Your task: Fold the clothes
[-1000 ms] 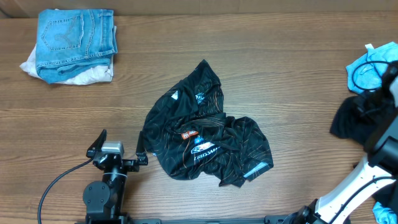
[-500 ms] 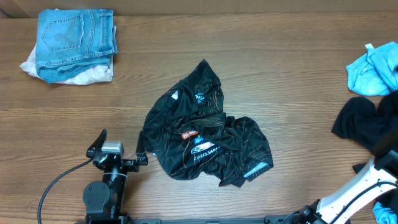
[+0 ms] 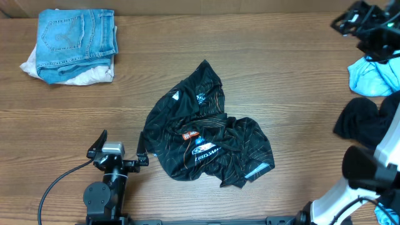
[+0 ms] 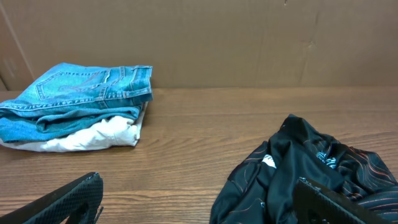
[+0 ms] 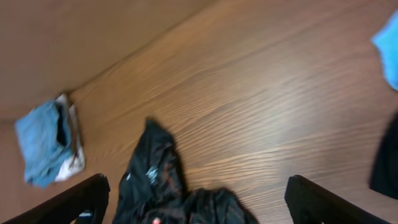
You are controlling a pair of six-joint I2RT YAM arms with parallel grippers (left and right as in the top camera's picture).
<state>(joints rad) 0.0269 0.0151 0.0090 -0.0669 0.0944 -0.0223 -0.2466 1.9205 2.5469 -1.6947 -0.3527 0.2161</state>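
Far to the left, at the back of the desk [image 3: 281, 75], a pair of jeans [image 3: 78, 34] lies neatly folded on top of a white cloth [image 3: 94, 76]. (That pile looks done, I think.) Nearer the front, the left gripper [image 3: 124, 149] sits low, just beside the left edge of the jersey [image 3: 200, 134]. Its two fingers are spread very wide, and there is nothing between them.

The jersey is in the middle of the desk. It is black with thin tan lines and little bright logos, and it is all bunched up in a heap. It is not flat and not folded.

On the right side lie a black piece [image 3: 365, 122] and, behind it, a blue cloth [image 3: 369, 76], both in soft lumps. The right gripper [image 3: 362, 22] is up high at the back right corner, well apart from the jersey. Its own camera shows its fingers wide apart and holding nothing.

So I think the fold of the jersey has not begun; the job right now is to get it spread out. Next, the grippers should go to the jersey, each pinch an edge on its own side, and pull gently apart until the cloth lies flat. The right one has far to come.
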